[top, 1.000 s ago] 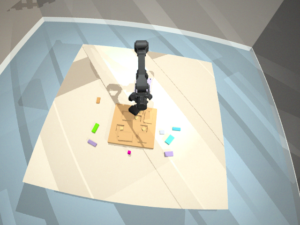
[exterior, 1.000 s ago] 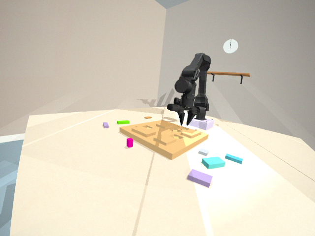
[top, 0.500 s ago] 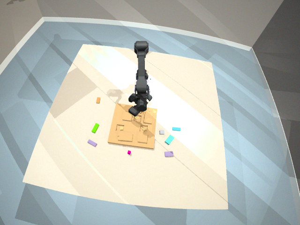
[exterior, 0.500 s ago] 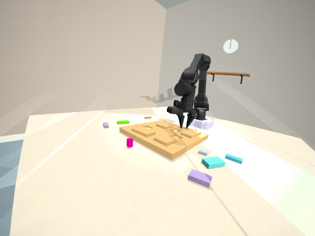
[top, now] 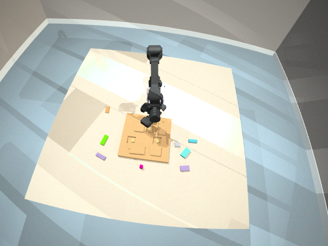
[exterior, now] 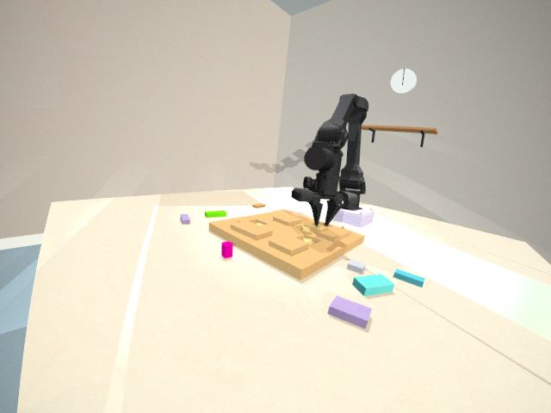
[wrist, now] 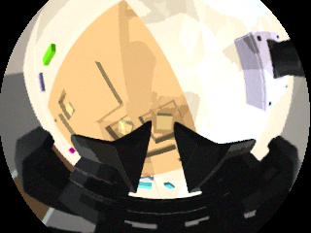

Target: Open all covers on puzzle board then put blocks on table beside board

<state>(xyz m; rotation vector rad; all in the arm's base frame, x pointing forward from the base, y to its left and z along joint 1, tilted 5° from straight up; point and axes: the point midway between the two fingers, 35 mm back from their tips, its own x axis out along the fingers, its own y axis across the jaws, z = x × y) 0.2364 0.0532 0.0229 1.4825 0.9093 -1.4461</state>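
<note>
The wooden puzzle board (top: 122, 152) (exterior: 299, 272) (wrist: 92, 50) has raised wooden covers, among them a front-left cover (top: 137, 150) (exterior: 251, 229) and a front-right cover (top: 156, 151) (exterior: 289, 243). Their wells show uncovered. A pale yellow block (top: 132, 140) (exterior: 259, 224) (wrist: 69, 109) lies in the left well, another block (top: 157, 140) (exterior: 307, 240) in the right well and a third block (top: 149, 128) (exterior: 306, 229) (wrist: 125, 127) farther back. My gripper (exterior: 322, 224) (wrist: 162, 124) is open, pointing down at the back well, its fingertips either side of a fourth pale block in the wrist view. Contact cannot be told.
Left of the board lie a green block (top: 104, 139), a purple block (top: 100, 156) and an orange block (top: 107, 109). A magenta block (top: 141, 166) is in front. At the right are a grey block (top: 177, 144), a turquoise block (top: 185, 152), a blue block (top: 192, 141) and another purple block (top: 184, 168).
</note>
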